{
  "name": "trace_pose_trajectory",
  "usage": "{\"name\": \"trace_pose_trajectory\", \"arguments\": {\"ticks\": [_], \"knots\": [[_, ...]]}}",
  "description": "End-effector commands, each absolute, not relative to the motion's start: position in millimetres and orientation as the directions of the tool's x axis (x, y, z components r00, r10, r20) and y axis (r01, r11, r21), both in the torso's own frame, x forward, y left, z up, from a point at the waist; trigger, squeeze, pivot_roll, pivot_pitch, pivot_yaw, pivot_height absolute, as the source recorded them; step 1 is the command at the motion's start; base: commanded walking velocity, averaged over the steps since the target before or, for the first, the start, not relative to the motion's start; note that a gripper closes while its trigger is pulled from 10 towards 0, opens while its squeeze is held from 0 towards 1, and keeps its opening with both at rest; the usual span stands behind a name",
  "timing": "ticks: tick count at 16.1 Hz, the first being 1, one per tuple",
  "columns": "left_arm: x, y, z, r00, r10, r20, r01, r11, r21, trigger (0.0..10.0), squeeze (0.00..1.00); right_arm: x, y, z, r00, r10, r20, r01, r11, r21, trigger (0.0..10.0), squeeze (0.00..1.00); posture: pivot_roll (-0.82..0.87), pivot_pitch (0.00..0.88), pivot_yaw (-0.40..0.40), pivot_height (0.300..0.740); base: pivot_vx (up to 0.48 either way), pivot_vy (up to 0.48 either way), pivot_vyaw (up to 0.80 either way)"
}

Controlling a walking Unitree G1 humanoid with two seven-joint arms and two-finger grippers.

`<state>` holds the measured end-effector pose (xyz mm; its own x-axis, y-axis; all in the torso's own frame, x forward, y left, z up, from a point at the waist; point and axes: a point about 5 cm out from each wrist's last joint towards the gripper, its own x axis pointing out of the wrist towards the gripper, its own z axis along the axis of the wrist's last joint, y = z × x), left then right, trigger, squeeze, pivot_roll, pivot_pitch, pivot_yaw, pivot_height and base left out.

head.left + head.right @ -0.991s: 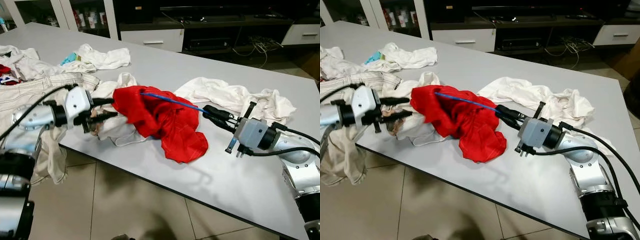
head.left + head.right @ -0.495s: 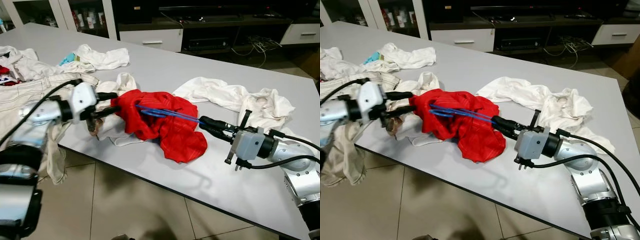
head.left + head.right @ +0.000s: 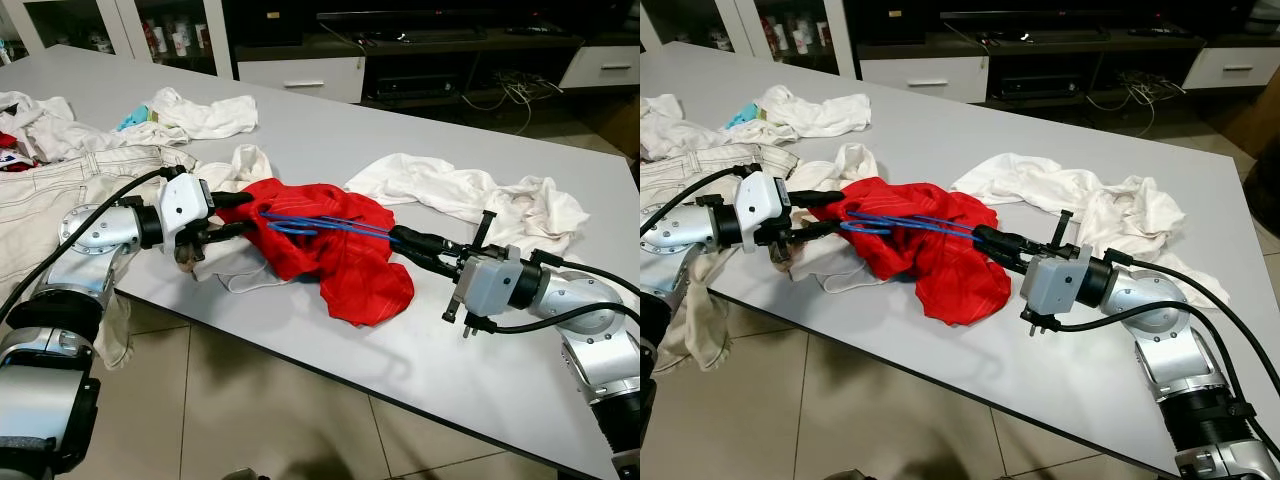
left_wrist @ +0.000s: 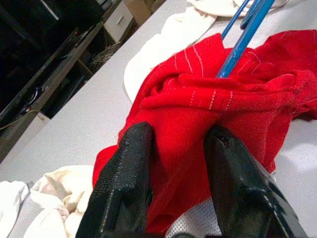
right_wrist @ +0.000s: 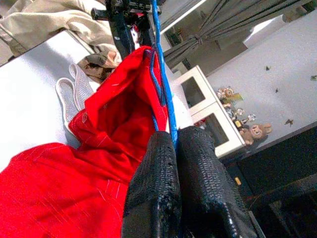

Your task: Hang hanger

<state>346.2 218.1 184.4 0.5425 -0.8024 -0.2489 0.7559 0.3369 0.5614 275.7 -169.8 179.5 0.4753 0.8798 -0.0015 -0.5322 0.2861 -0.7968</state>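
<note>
A crumpled red garment lies on the grey table near its front edge. A thin blue hanger runs across the garment's top, partly tucked into its folds. My left gripper comes in from the left and is open at the garment's left edge; in the left wrist view the red cloth is bunched between its fingers. My right gripper reaches in from the right and is shut on the hanger's right end, with the blue hanger running out from between its fingertips.
White clothes lie behind my right arm and a white cloth at the back left. Beige trousers hang over the table's left edge. A small whitish cloth sits beside the red garment. Tiled floor lies below the front edge.
My right gripper has pushed the hanger leftward, further over the red garment. The garment has sunk flatter and more of the hanger's blue loop shows. My left gripper has shifted slightly right, still open at the cloth.
</note>
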Motion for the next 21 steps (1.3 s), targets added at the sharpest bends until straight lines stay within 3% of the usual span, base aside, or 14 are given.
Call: {"name": "trace_pose_trajectory", "arguments": {"ticks": [1,16,21], "knots": [[346.5,214.1,184.9,0.523,-0.815,-0.25,0.762,0.316,0.565,10.0,0.0,276.4,-161.1,192.2,0.444,0.895,0.035,-0.495,0.278,-0.823,10.0,0.07,-0.06,0.0,0.019,0.74,0.0,0.0,0.0],[348.0,165.7,190.7,0.37,-0.917,-0.149,0.802,0.234,0.549,10.0,0.0,276.0,-159.0,193.3,0.447,0.892,0.066,-0.509,0.314,-0.801,10.0,0.07,-0.07,0.0,0.023,0.74,0.0,0.0,0.0],[346.4,163.6,187.0,0.353,-0.921,-0.167,0.812,0.213,0.543,10.0,0.0,277.7,-160.8,196.6,0.457,0.885,0.091,-0.508,0.344,-0.79,10.0,0.07,-0.07,0.0,0.024,0.74,0.0,0.0,0.0]]}}
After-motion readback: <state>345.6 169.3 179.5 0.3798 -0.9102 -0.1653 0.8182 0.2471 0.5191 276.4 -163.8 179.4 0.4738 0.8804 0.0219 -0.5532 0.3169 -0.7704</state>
